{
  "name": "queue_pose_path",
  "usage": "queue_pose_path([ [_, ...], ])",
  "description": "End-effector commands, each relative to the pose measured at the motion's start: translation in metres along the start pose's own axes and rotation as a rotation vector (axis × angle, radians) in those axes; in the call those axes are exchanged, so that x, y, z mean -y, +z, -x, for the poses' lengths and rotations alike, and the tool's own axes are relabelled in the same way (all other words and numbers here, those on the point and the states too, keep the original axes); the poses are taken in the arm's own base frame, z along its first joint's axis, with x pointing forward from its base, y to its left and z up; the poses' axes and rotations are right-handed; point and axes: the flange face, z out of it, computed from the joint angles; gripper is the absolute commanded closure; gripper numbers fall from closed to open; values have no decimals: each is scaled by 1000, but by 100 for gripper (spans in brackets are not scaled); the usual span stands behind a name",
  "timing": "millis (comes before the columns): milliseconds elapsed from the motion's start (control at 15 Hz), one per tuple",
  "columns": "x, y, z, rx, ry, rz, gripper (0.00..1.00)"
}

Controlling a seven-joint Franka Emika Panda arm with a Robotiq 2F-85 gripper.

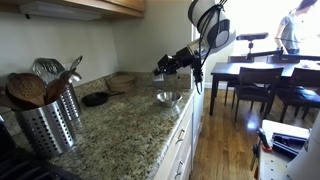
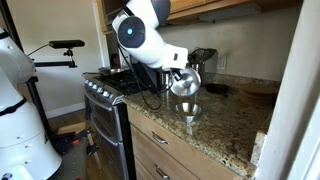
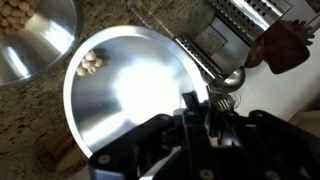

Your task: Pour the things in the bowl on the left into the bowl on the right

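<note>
Two shiny round steel bowls (image 3: 120,105)

Two steel bowls (image 3: 130,100) (image 3: 40,55), two utensil caddies (image 1: 45,125), one black dish (image 1: 95,99).

Bright window glare, soft low-resolution frames

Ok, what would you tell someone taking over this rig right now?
End effector: shut on the rim of the held bowl.
Held bowl: raised and tilted above the counter bowl in both exterior views.
Done: pieces already lie in the counter bowl.
Left: a small cluster sits in the held bowl; probably tip it further, then set it down.
</note>
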Motion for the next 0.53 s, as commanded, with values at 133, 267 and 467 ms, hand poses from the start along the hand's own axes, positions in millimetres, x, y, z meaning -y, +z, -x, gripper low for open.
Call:
queue_pose_path([
  [133,5,-9,4,11,12,14,96],
  [267,6,-8,2,27,15,31,96],
  [467,7,-6,0,52,17,57,96],
])
